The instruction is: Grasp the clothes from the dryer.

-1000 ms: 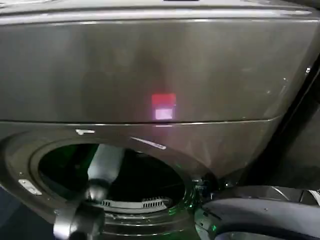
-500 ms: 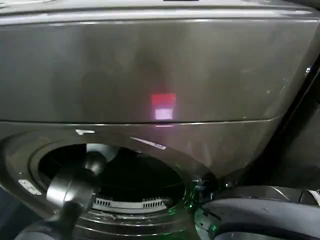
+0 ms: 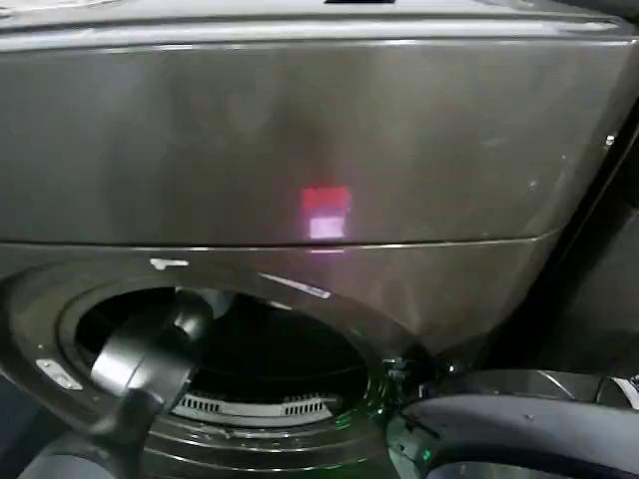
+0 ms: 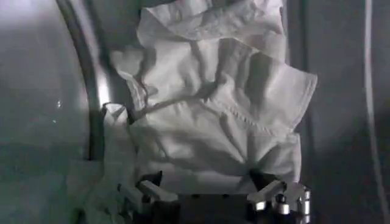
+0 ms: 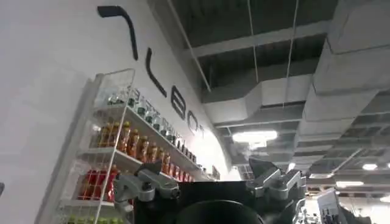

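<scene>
Left arm [image 3: 140,364] reaches into the dryer [image 3: 300,150] (door [image 3: 519,419] open).

Dim and murky across the head view, with a pink-red light [image 3: 325,212] glowing at centre on the dryer [image 3: 300,140] and green glints low right. Pale, softly lit clothes [image 4: 213,115] mid-frame, dark surround. Bright ceiling lamps [image 5: 255,136] glaring right of centre.

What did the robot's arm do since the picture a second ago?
The left arm swung deeper into the dryer porthole; its elbow rose from the rim's bottom edge into the opening. Now the open left gripper hangs right by the clothes, not gripping them. The dryer, its pink-red light and the door stayed put.
</scene>
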